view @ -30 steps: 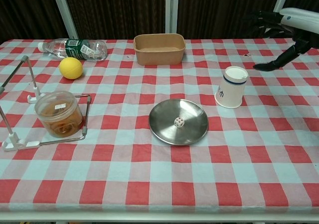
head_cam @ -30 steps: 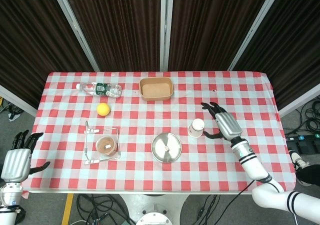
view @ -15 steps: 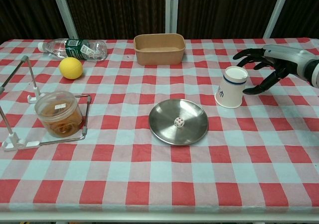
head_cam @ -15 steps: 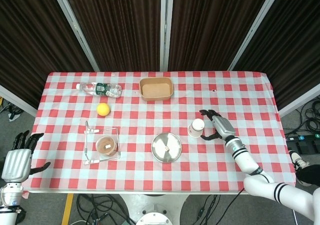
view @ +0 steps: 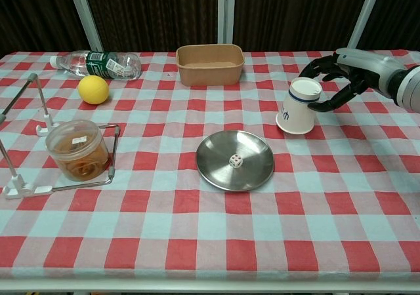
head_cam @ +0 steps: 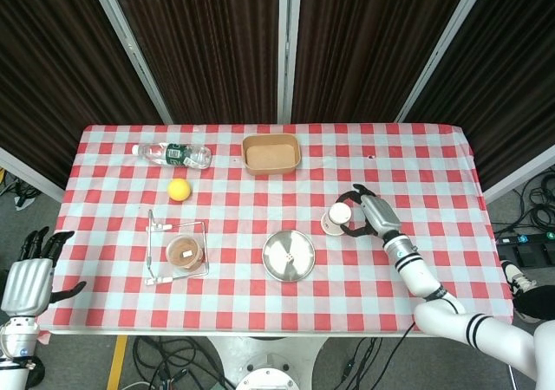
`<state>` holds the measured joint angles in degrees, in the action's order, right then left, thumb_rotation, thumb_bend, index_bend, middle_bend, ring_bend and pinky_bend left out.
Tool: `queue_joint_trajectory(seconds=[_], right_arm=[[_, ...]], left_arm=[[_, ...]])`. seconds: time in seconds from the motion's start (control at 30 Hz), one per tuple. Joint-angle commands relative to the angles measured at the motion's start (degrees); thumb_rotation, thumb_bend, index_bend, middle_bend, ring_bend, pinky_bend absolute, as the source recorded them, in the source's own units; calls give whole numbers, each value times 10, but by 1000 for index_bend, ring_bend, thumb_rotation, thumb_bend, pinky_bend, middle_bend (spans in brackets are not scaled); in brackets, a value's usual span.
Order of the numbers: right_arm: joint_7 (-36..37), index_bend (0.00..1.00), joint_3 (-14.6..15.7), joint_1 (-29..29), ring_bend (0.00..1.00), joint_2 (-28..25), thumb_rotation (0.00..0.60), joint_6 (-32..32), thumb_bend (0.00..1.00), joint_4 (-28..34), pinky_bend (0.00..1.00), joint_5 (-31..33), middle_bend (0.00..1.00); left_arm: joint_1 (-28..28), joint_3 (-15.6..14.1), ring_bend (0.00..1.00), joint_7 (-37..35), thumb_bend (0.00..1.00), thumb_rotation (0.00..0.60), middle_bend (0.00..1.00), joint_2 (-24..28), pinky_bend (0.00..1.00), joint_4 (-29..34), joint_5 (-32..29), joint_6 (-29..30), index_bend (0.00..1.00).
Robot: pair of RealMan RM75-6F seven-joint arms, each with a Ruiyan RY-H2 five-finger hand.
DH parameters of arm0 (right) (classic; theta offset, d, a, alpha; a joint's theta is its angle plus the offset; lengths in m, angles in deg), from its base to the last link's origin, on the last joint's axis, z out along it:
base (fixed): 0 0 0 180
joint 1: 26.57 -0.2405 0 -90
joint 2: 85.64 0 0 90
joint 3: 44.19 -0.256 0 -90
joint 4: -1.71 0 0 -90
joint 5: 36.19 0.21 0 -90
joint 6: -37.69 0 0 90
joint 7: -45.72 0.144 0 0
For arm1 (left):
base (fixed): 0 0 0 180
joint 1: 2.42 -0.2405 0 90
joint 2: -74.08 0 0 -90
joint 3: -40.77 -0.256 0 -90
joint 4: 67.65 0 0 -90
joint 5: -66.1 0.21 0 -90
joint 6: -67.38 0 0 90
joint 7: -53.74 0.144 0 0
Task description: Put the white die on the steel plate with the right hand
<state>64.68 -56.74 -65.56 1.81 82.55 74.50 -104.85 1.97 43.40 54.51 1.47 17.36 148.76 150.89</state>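
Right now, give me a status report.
Right hand fingers around tilted paper cup. Left hand open, off table. White die on steel plate.

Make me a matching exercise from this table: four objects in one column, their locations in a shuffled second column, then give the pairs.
1. white die
2. paper cup
3. lemon
4. plastic jar

A. inside the wire rack
B. beside the lying water bottle
C. on the steel plate
D. tilted, at the right hand

Pairs: 1-C, 2-D, 3-B, 4-A
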Motion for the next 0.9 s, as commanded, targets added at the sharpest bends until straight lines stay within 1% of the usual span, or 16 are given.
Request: queue_joint_trajectory(seconds=[0.03, 0.13, 0.27, 0.5, 0.77, 0.9], right_arm=[[41, 543, 1, 14, 44, -31, 600, 53, 305, 66, 92, -73, 282], [61, 552, 11, 9, 60, -41, 600, 66, 305, 97, 91, -117, 295], [48, 554, 24, -15, 61, -23, 600, 40, 305, 97, 91, -135, 297], [-4, 554, 39, -46, 62, 33, 600, 4, 305, 60, 91, -128, 295], [-46, 554, 48, -55, 61, 57, 600, -8, 304, 43, 91, -111, 294], [-65, 554, 42, -61, 62, 74, 600, -12, 305, 11, 91, -93, 293]], left_arm=[[0, 0, 21, 1, 75, 600, 159, 0, 20, 0, 0, 0, 162], [0, 0, 21, 1, 75, 600, 159, 0, 21, 0, 2, 2, 162], [-2, -2, 21, 1, 74, 600, 159, -1, 20, 0, 1, 3, 163], [-6, -3, 21, -8, 75, 600, 159, -2, 20, -5, -3, 2, 162], [-7, -5, 21, -15, 74, 600, 159, -8, 20, -13, -2, 0, 162], [-7, -5, 21, -18, 75, 600, 159, -9, 20, -16, -1, 1, 162]])
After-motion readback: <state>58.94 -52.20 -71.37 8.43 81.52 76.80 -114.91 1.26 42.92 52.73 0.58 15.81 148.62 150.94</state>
